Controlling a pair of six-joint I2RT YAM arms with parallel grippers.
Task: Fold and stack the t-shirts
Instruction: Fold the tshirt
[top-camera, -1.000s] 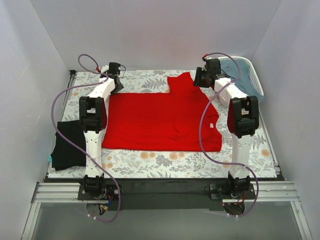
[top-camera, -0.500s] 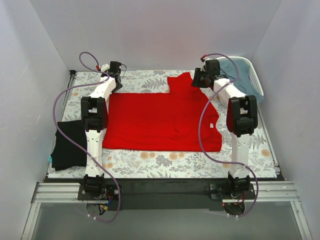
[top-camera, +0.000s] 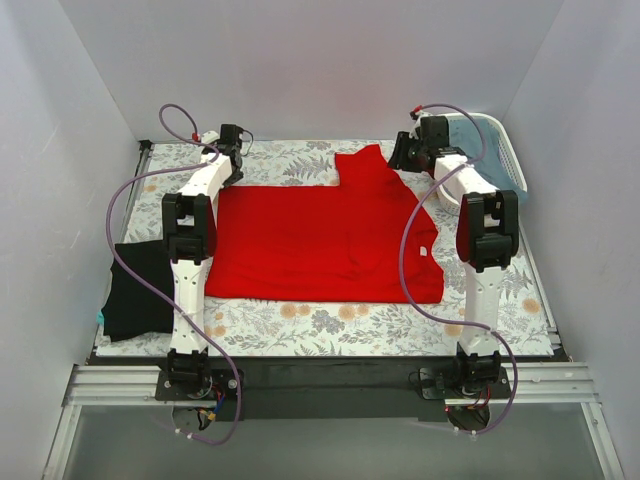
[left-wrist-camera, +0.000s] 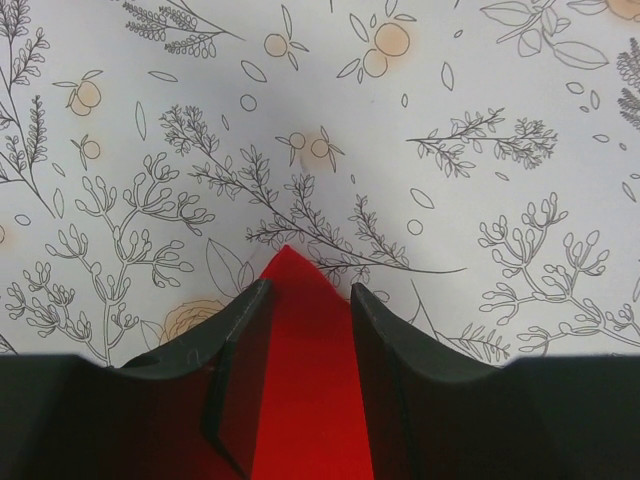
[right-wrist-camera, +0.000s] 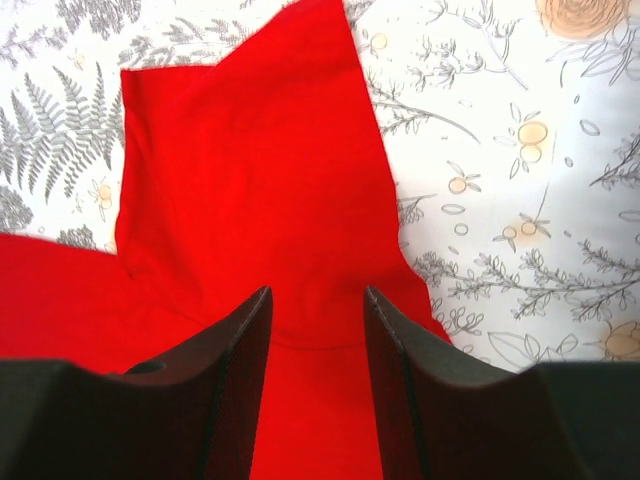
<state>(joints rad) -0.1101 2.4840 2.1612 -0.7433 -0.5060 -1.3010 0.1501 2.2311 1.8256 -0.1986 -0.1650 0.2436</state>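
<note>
T-shirt (top-camera: 320, 240) unmoved, right fingers (top-camera: 400, 157) nudged rightward

plain pale walls (top-camera: 320, 70) around a floral-print table (top-camera: 300, 320) under even light

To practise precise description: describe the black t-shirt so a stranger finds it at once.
Start at the flower-printed table. At its left edge, beside the left arm, lies the black t-shirt. It is dark and compact, unlike the red t-shirt spread across the middle.
</note>
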